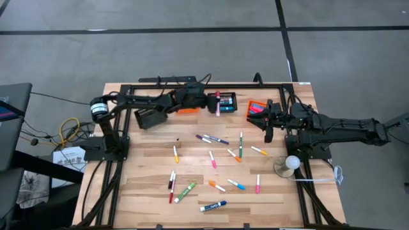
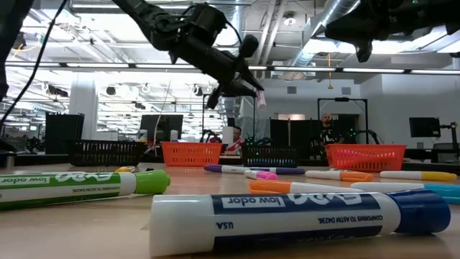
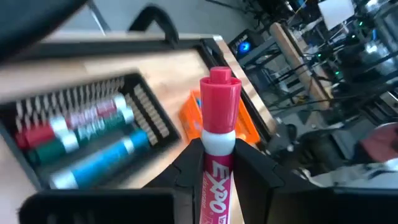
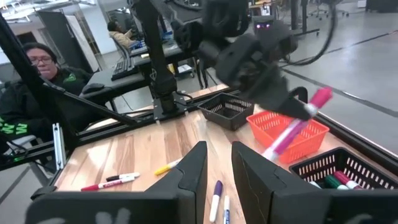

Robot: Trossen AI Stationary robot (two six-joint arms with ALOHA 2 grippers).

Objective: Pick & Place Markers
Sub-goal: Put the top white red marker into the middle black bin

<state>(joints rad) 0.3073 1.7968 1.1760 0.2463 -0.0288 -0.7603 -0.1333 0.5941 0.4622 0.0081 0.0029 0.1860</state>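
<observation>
As I read the high view, my left gripper [image 1: 214, 102] hangs over the table's [image 1: 147, 191] far edge, clenched on a pink marker [image 1: 218, 103] above the black basket [image 1: 227, 102] that already holds markers; an orange basket [image 1: 186, 109] and a second black basket [image 1: 151, 118] lie under that arm. My right gripper [image 1: 267, 121] sits near the far right corner beside the red-orange basket [image 1: 257, 107], fingers nearly together and empty. The loose markers [image 1: 213, 159] lie scattered from the table's middle to its near edge.

In the low view, the left gripper [image 2: 248, 85] is raised above the table with the pink marker [image 2: 259, 97] slanting out of it. The right gripper [image 2: 363, 47] shows only in part at the top. A blue-capped marker [image 2: 287, 219] and a green-capped one [image 2: 79, 187] lie close at the near edge; baskets [image 2: 190, 153] stand along the far edge.

In the left wrist view, the fingers [image 3: 255, 174] grasp the pink marker [image 3: 217, 130], cap outward, over the black basket [image 3: 152, 115] holding red, green and blue markers [image 3: 93, 149].

In the right wrist view, my right fingers [image 4: 193, 171] stand close with nothing between them. Beyond them the left gripper [image 4: 292, 106] carries the pink marker [image 4: 295, 124] above the orange basket [image 4: 286, 127]. A person [image 4: 31, 93] sits beyond the table.
</observation>
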